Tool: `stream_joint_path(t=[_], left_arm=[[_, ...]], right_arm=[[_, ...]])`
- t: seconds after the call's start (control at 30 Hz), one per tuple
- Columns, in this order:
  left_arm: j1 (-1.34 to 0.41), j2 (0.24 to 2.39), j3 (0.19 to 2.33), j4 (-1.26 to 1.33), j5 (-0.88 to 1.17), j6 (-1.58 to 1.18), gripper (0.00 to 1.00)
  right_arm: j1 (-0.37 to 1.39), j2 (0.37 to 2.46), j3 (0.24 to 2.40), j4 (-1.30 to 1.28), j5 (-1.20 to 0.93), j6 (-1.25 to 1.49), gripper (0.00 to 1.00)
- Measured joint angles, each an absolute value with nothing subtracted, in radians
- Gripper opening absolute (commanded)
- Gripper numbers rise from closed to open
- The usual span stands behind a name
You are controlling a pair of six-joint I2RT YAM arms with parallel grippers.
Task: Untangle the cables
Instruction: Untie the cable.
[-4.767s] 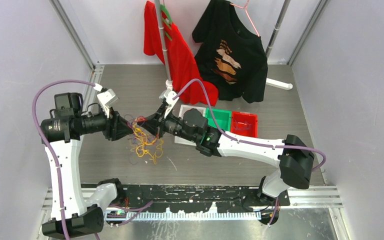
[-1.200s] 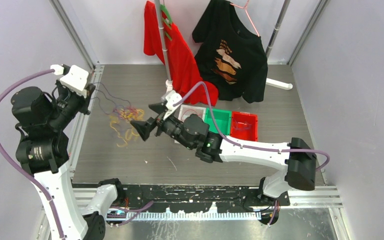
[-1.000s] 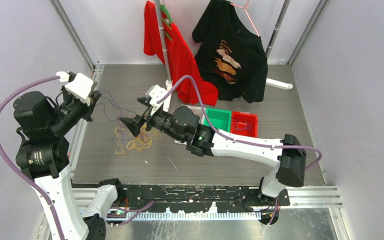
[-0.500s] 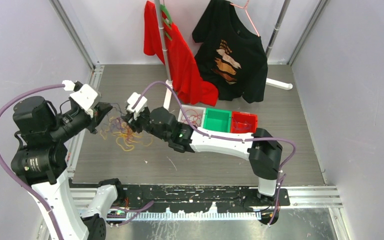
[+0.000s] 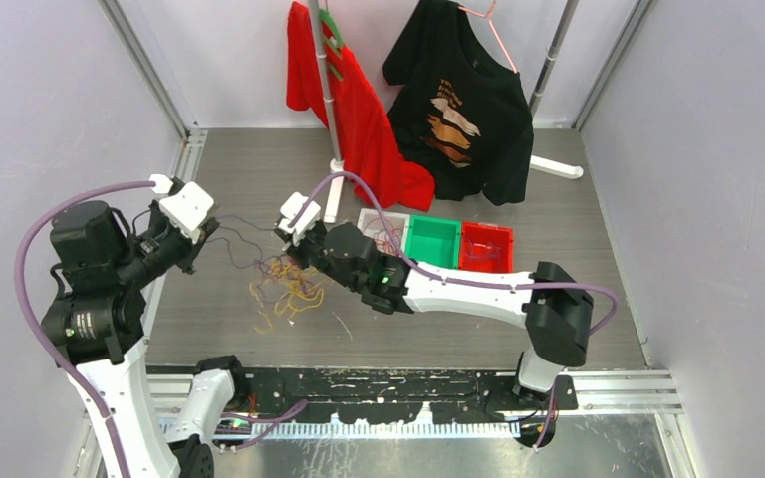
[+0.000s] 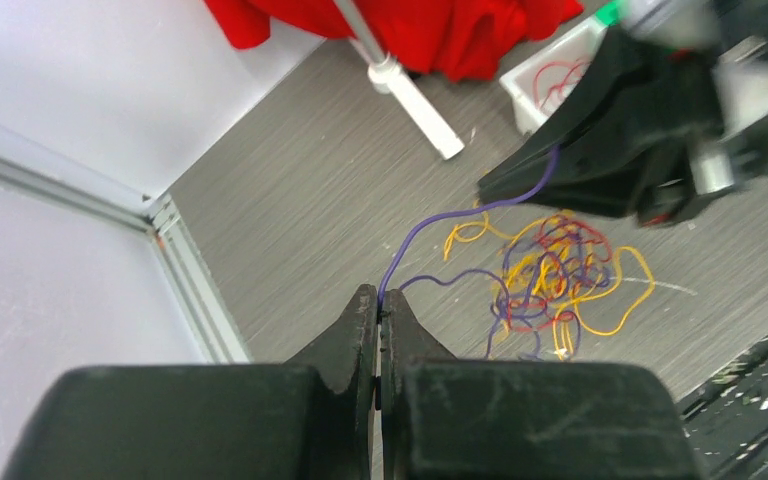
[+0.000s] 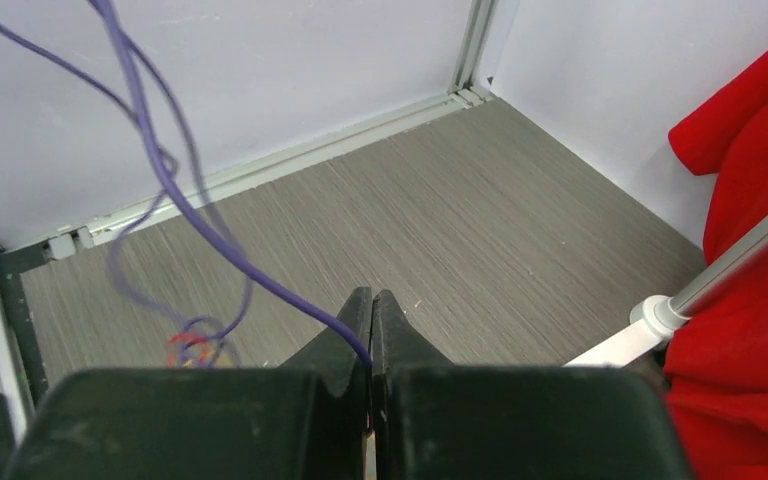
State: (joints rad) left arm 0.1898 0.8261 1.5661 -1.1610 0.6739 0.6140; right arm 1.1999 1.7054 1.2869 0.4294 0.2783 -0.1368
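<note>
The cables are a loose tangle (image 5: 284, 284) of thin yellow, red and purple wires on the grey floor, also seen in the left wrist view (image 6: 550, 270). My left gripper (image 5: 209, 236) (image 6: 379, 297) is shut on one purple cable (image 6: 430, 215). This strand arcs from its tips across to my right gripper (image 5: 292, 242) (image 6: 520, 175). In the right wrist view my right gripper (image 7: 371, 297) is shut on a purple cable (image 7: 175, 190) that enters between its tips from the upper left. Below that strand hangs a blurred part of the tangle (image 7: 195, 345).
A white tray (image 5: 367, 217) holding a few cables, a green bin (image 5: 433, 240) and a red bin (image 5: 485, 247) stand in a row right of the right gripper. A clothes rack pole (image 5: 324, 90) with a red shirt (image 5: 359, 110) and a black shirt (image 5: 468, 100) stands behind.
My right gripper has gone from wide open to shut on the purple cable. The left gripper has closed and gone up. The tangle has shifted right and nearer.
</note>
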Motion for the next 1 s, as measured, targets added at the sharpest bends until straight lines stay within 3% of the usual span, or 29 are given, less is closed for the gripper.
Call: stream_joint_path(t=[0.1,0.17,0.27,0.63,1.0], left_arm=[[0.190,0.817,1.524,-1.147,0.636,0.638,0.04],[0.190,0.807,1.502,-1.134,0.621,0.645,0.29],[0.190,0.795,1.494,-1.118,0.617,0.646,0.50],[0.190,0.786,1.446,-1.079,0.774,0.444,0.61],[0.190,0.588,1.084,-0.808,0.997,0.159,0.66]], right_arm=[[1.199,1.653,1.262,0.411,0.264,-0.134,0.01],[1.195,1.624,1.259,0.406,0.259,-0.135,0.01],[1.193,1.590,1.259,0.397,0.248,-0.135,0.01],[1.189,1.561,1.382,0.231,0.184,-0.123,0.01],[1.189,1.547,1.507,0.131,0.124,-0.041,0.01]])
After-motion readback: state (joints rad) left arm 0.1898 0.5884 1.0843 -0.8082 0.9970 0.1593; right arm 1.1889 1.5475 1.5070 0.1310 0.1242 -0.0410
